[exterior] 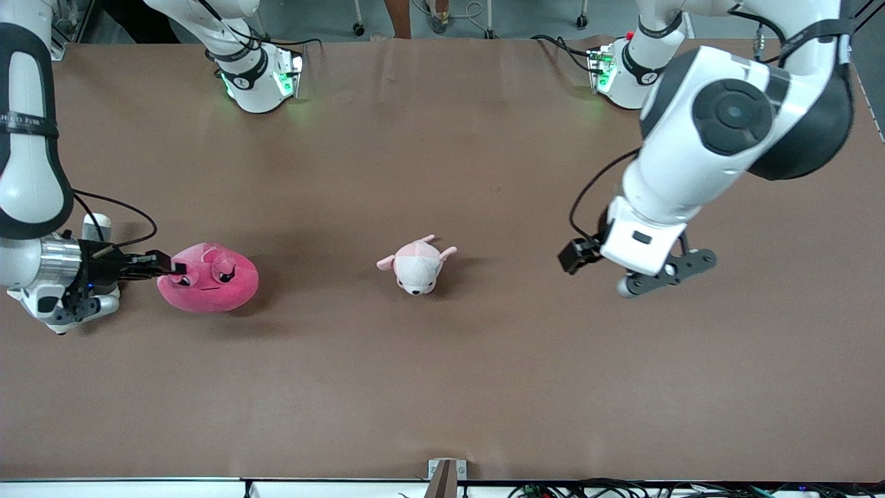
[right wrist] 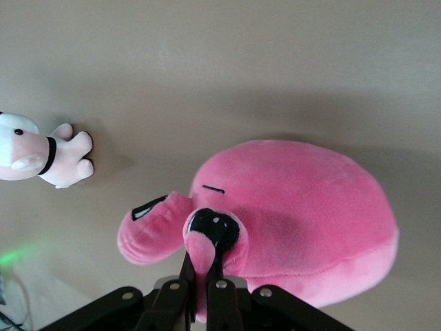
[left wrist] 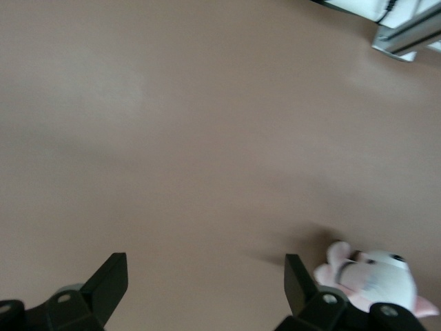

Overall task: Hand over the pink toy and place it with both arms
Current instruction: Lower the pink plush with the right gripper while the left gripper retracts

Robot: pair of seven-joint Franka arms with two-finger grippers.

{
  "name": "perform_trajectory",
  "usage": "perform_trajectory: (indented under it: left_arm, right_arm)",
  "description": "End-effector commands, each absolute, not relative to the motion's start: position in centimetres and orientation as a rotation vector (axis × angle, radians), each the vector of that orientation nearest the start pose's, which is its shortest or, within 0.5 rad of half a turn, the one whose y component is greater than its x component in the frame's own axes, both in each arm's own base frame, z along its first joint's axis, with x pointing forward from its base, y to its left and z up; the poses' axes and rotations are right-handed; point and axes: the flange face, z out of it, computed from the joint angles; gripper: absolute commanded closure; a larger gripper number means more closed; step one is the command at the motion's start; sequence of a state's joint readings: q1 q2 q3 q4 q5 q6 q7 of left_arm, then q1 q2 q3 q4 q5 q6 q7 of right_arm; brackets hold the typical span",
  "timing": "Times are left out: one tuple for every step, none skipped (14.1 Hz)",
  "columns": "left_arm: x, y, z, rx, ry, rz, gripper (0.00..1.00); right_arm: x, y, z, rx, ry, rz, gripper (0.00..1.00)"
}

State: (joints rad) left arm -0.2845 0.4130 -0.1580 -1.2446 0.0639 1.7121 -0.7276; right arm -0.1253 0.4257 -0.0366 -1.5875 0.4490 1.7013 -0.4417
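Observation:
The pink toy (exterior: 211,280), a round hot-pink plush with dark angry eyes, is held up over the brown table toward the right arm's end. My right gripper (exterior: 173,266) is shut on a fold of the toy by its eye; the right wrist view shows the fingers pinching pink plush (right wrist: 203,262) with the toy's body (right wrist: 310,214) filling the frame. My left gripper (exterior: 657,273) hangs open and empty over bare table toward the left arm's end; its fingertips (left wrist: 114,276) stand wide apart in the left wrist view.
A small pale pink-and-white plush animal (exterior: 417,264) lies at the table's middle, between the two grippers; it also shows in the left wrist view (left wrist: 375,279) and the right wrist view (right wrist: 38,158). A metal bracket (exterior: 446,474) sits at the table's near edge.

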Motion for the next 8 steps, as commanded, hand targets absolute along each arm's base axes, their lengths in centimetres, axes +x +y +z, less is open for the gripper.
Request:
perform_trajectory:
  left_arm:
    - [63.1, -25.1, 54.2, -3.029, -0.318, -0.145, 0.00]
    - [63.2, -24.8, 54.3, -2.988, -0.288, -0.180, 0.00]
    - [63.3, -24.5, 54.5, -2.963, -0.252, -0.201, 0.00]
    - [63.3, -24.2, 54.8, -2.962, -0.207, -0.204, 0.00]
    - [63.2, -23.9, 55.2, -2.961, -0.134, -0.194, 0.00]
    - [63.4, -22.9, 55.6, -2.958, -0.085, -0.193, 0.00]
    - [63.7, -21.4, 56.1, -2.958, -0.073, -0.196, 0.00]
    - [63.6, -20.5, 56.9, -2.963, -0.064, -0.202, 0.00]
  right_arm:
    - [64.5, -7.2, 36.2, -2.575, -0.207, 0.215, 1.00]
    - [64.5, -6.9, 36.2, -2.570, -0.224, 0.215, 1.00]
    - [64.5, -6.5, 36.2, -2.565, -0.229, 0.216, 1.00]
    - [64.5, -6.3, 36.3, -2.552, -0.229, 0.220, 1.00]
    - [64.5, -6.4, 36.2, -2.543, -0.221, 0.222, 1.00]
    - [64.5, -6.4, 36.1, -2.541, -0.221, 0.222, 1.00]
    - [64.5, -6.5, 35.7, -2.539, -0.218, 0.227, 1.00]
    - [64.4, -6.5, 35.3, -2.534, -0.216, 0.242, 1.00]
